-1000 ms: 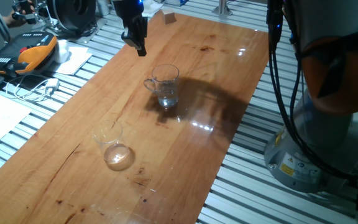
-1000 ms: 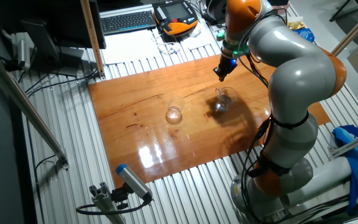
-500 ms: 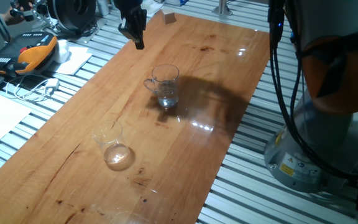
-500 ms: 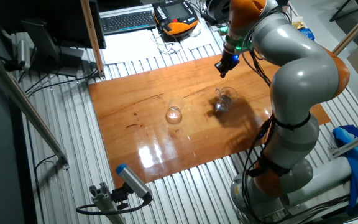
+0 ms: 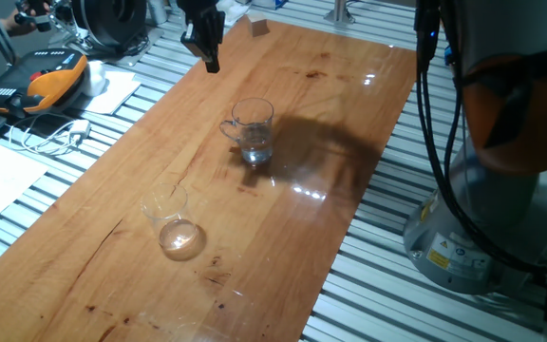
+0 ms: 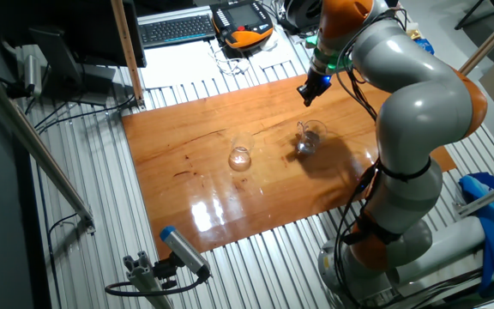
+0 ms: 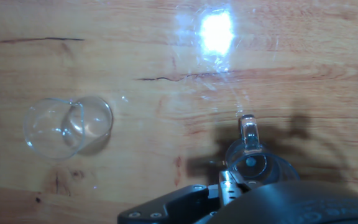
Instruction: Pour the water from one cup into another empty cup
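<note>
Lately the gripper (image 5: 209, 55) has risen, so it now hangs high and well apart from both glasses, holding nothing. Its fingers look pressed close together in the fixed view, though I cannot tell for sure. To my eye the task is barely begun, since neither glass has been grasped.

Leftmost stands the tumbler (image 5: 169, 220), clear, handleless, slightly tapered with a thick base, and seemingly empty. Further right stands the mug (image 5: 251, 130), a clear cylinder whose looped handle points toward the tumbler's side. The water (image 5: 255, 152) sits low inside it. Both rest upright on glossy, knotted wood that throws back bright glare.
</note>
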